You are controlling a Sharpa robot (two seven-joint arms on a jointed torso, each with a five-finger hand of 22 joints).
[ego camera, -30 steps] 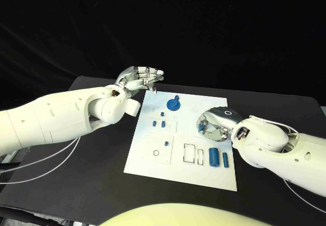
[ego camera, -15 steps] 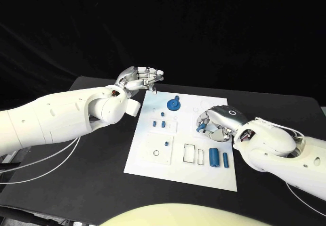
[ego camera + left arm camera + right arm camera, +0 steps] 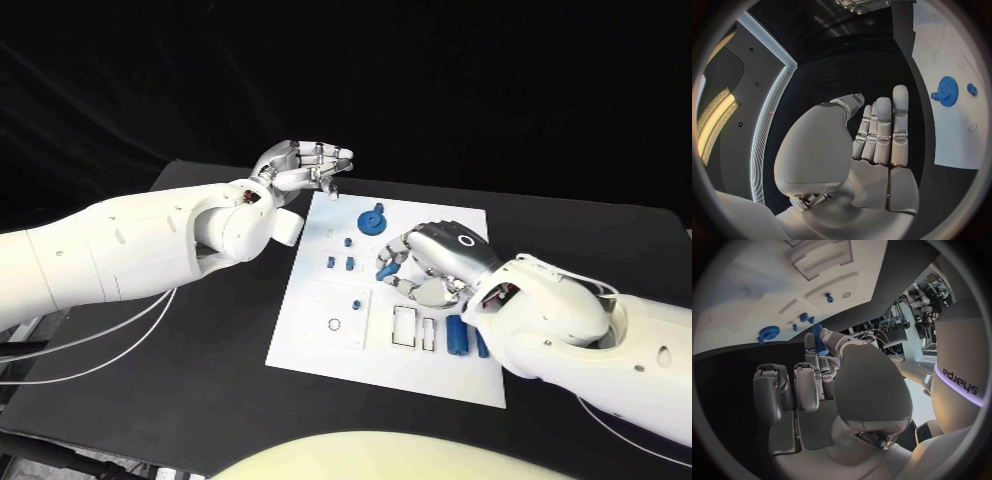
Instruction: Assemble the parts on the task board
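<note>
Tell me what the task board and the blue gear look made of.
Task board: looks like matte white plastic, flat and glare-free with cut recesses, though painted sheet is possible. Blue gear: apparently moulded plastic, uniform saturated blue, dull sheen, toothed rim clearer in the left wrist view.

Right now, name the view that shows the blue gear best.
Head view: the blue gear lies unobstructed at the task board's far end. Left wrist view shows it near the circle's rim, bent by the lens; right wrist view shows it small and edge-on.

Before me stands a black table (image 3: 173,400), and directly on it, in the middle, lies my white task board (image 3: 325,352), with thin white cables (image 3: 87,362) trailing at its left.
</note>
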